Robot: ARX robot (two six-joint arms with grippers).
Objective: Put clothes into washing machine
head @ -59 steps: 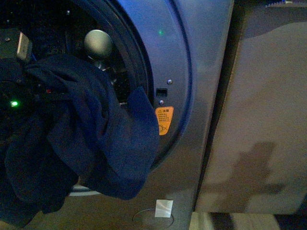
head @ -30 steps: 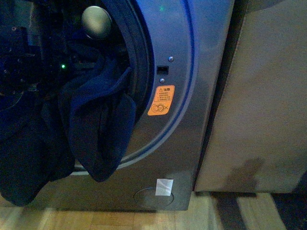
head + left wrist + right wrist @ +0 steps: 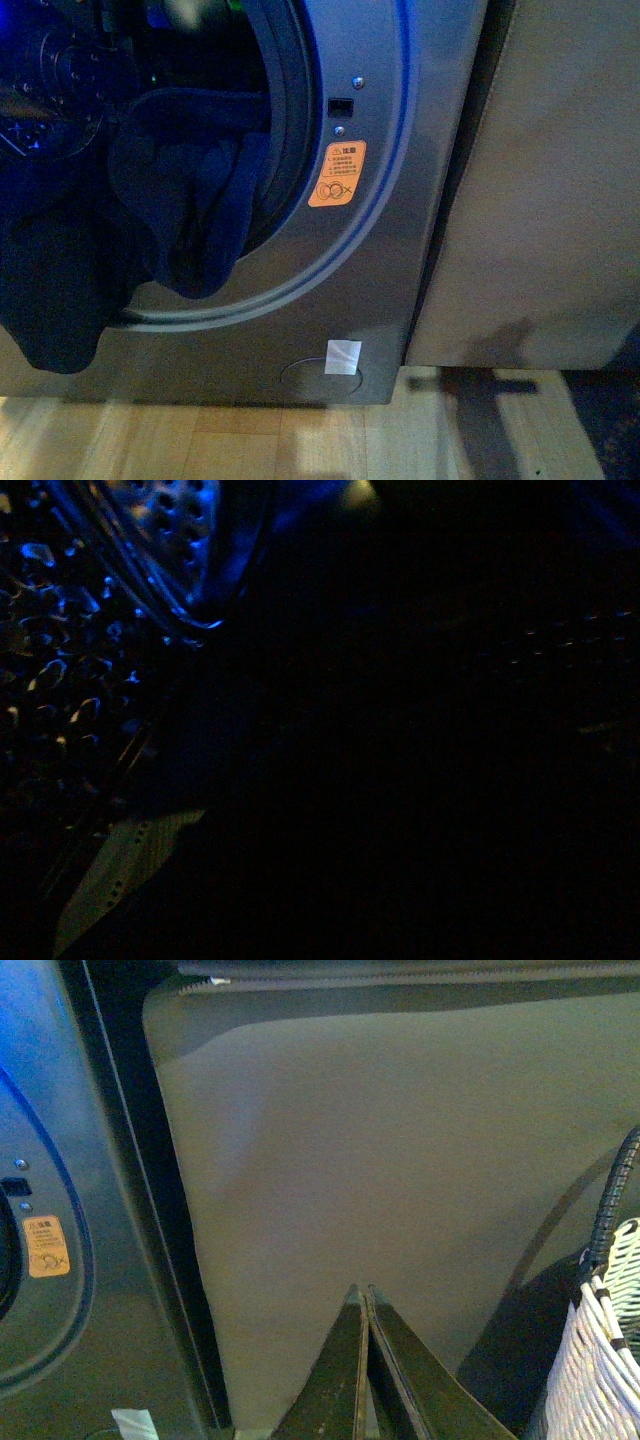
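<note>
Dark blue clothes (image 3: 190,220) hang over the bottom lip of the washing machine (image 3: 400,150) mouth, in the left half of the front view. Part is inside, and long folds droop down outside. The left arm (image 3: 55,75) is in the drum at the upper left, just above them, so it is nearer. Its gripper is lost in the dark; I cannot tell if it is open. The right gripper (image 3: 364,1295) is pinched closed and empty, far off by the beige cabinet (image 3: 400,1140).
</note>
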